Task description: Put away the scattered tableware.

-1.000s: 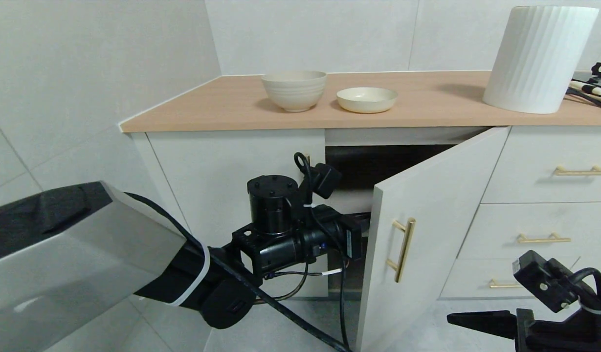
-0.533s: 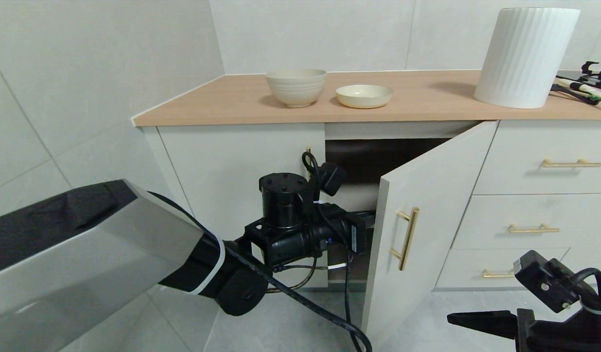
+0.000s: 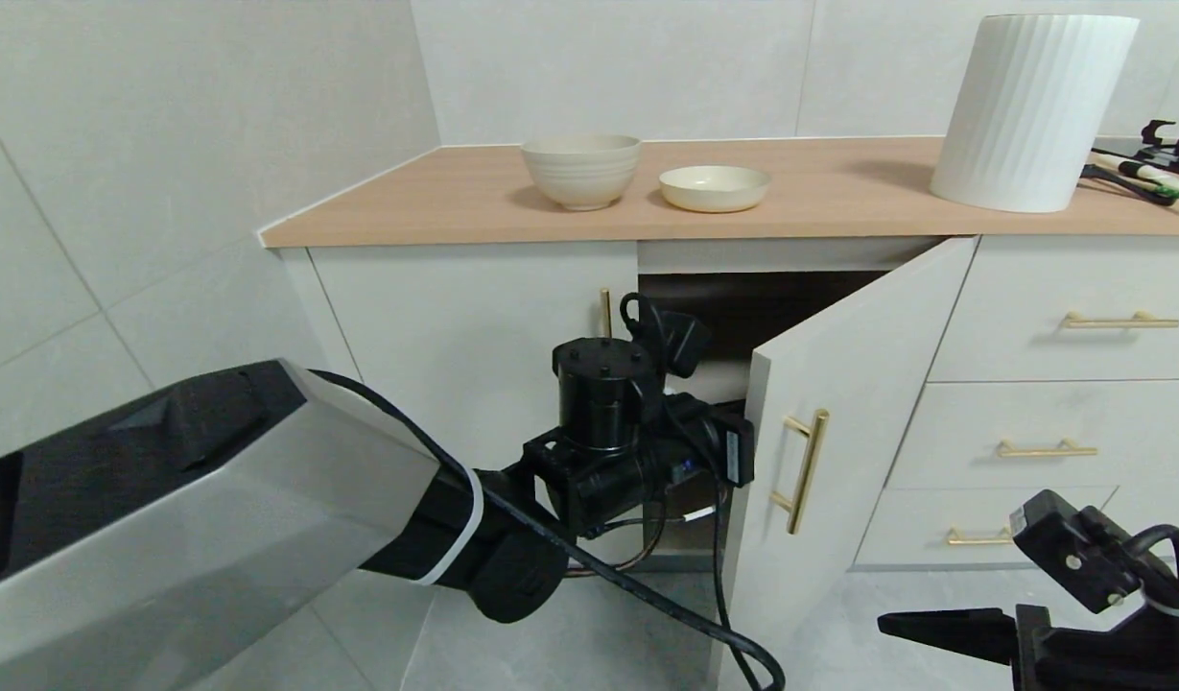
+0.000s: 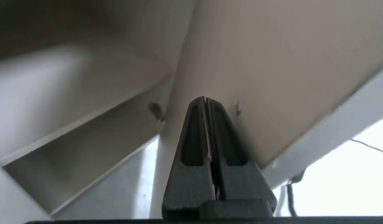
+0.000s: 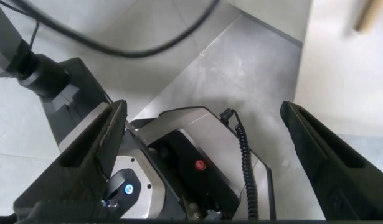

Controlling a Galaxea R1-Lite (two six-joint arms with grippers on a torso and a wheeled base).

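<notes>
Bowl (image 3: 581,171) and small dish (image 3: 714,188) sit side by side up on the tabletop (image 3: 436,206), well above both hands. Left hand (image 4: 205,106) is pinched closed, tips right up against the inside of the open cabinet door (image 3: 867,384). Right hand (image 5: 203,112) hangs wide open down near the floor.

Bowl (image 3: 581,171): beige, faint horizontal ribbing. Shallow dish (image 3: 714,187): plain pale cream. Countertop (image 3: 838,197): light wood grain. Cabinet door (image 3: 867,384) and drawer fronts (image 3: 1049,278): off-white. Bar handles (image 3: 806,470): brass. Cabinet interior (image 3: 742,307): off-white, in shadow. Tall cylinder (image 3: 1035,110): white, vertical fluting. Wall tiles (image 3: 167,144): pale grey-white. Floor (image 3: 915,587): grey tile. Left gripper (image 4: 205,102): matte black.
</notes>
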